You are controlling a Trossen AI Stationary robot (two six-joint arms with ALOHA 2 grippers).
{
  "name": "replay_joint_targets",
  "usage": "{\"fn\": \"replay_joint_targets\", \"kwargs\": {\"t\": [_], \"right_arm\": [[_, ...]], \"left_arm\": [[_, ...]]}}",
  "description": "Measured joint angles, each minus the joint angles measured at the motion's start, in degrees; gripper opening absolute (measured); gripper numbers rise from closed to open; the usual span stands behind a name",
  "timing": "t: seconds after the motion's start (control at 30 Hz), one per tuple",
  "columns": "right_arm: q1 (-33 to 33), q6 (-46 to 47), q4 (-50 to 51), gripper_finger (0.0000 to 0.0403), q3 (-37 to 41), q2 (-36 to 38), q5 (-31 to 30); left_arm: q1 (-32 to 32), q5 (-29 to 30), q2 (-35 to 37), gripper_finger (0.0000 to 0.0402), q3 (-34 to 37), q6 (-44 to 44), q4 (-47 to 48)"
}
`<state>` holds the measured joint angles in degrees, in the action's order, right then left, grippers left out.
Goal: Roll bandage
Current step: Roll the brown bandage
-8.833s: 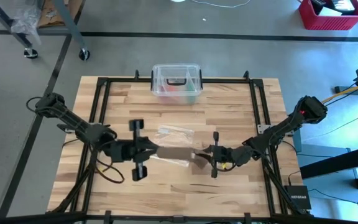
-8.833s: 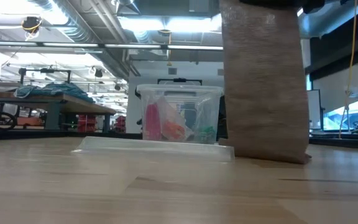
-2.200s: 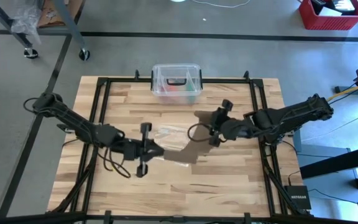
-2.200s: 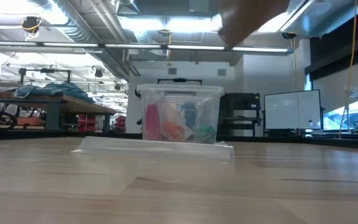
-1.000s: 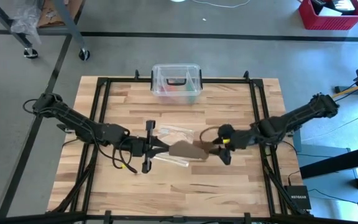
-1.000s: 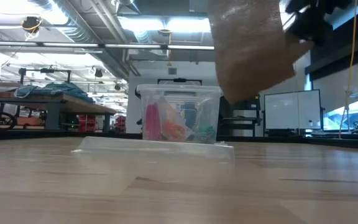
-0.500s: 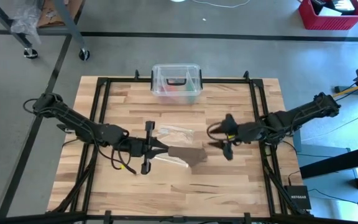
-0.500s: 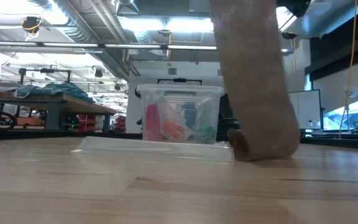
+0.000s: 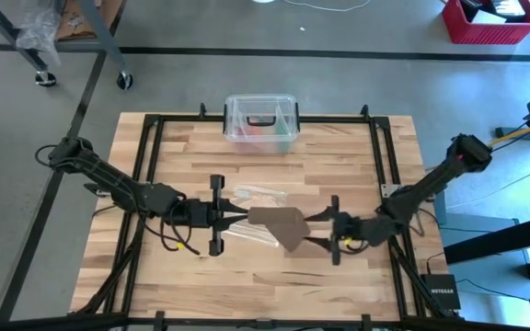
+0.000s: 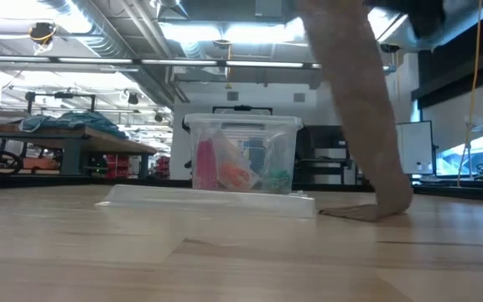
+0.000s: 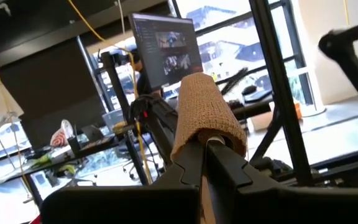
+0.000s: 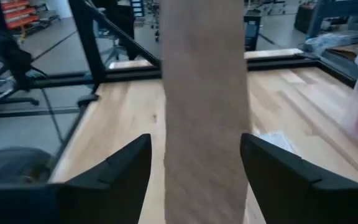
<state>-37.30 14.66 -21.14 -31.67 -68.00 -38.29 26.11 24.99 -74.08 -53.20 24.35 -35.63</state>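
The bandage [image 9: 279,223] is a brown strip, wound at one end into a small roll [image 11: 201,106] around the tips of my left gripper [image 9: 244,217], which is shut. From the roll the strip slants down [image 10: 359,109] to the table, where its lower end [image 10: 355,211] lies flat. My right gripper [image 9: 313,234] stands open just right of it. The strip [image 12: 201,93] runs lengthwise through the gap between its fingers. My left gripper has the bandage wound in several layers around the free ends of its shut fingers [image 11: 210,140]. The wraps hide what lies between the fingers. The fingers point level toward the table's right, across the strip, and the roll is lifted clear of the table. My right gripper has the strip between its open fingers, its edge close to one finger [image 12: 253,155]; whether they touch I cannot tell.
A clear plastic box [image 9: 261,119] with a black handle stands at the table's far edge. A clear plastic bag [image 9: 258,197] lies flat just beyond the bandage. Black frame rails [image 9: 381,165] border the table top.
My right gripper has swung toward the table's far edge and then back toward the near edge, and has opened around the strip. The strip's lower end, lifted clear a second ago, has come down and now lies on the table, with the strip slanting.
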Motion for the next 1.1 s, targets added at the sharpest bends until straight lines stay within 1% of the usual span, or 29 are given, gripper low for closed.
{"fn": "replay_joint_targets", "kwargs": {"t": [0.1, 0.33, 0.43, 0.57, 0.67, 0.77, 0.9, 0.93, 1.07, 1.1], "right_arm": [[2.0, -0.2, -6.3, 0.0248, 2.3, -2.7, -0.7], [6.3, -0.8, -7.7, 0.0248, 2.4, -4.6, 4.1], [6.2, -1.3, -6.5, 0.0248, 2.4, -4.0, 5.9], [4.7, -1.4, -3.3, 0.0248, 1.8, -1.4, 4.7], [4.7, -1.5, -5.4, 0.0248, 1.5, -1.3, 5.5], [6.1, -1.7, -9.9, 0.0248, 1.4, -3.5, 7.8], [9.3, -2.9, -12.2, 0.0248, 1.2, -6.9, 8.4], [10.2, -2.9, -12.8, 0.0248, 0.8, -7.7, 9.7], [13.1, -1.0, -14.2, 0.0248, -1.9, -11.4, 19.2], [13.3, -1.4, -14.2, 0.0248, -2.6, -12.2, 20.7]], "left_arm": [[0.0, 0.0, 0.0, 0.0000, 0.0, 0.0, 0.8], [0.0, -0.4, 0.0, 0.0000, 0.0, 0.5, 0.8], [0.0, -0.4, 0.0, 0.0000, 0.0, 0.5, 1.4], [0.2, -0.4, 0.0, 0.0000, 0.0, 1.6, 1.7], [0.2, -0.5, 0.0, 0.0000, 0.0, 1.8, 1.7], [0.0, -0.5, 0.0, 0.0000, 0.0, 1.7, 1.7], [0.0, -1.3, 0.0, 0.0000, 0.0, 1.8, 1.5], [0.0, -1.3, 0.0, 0.0000, 0.0, 1.8, 1.2], [0.0, -1.5, 0.0, 0.0000, 0.0, 1.6, 0.0], [0.0, -1.5, 0.0, 0.0000, 0.0, 1.6, 0.1]]}}
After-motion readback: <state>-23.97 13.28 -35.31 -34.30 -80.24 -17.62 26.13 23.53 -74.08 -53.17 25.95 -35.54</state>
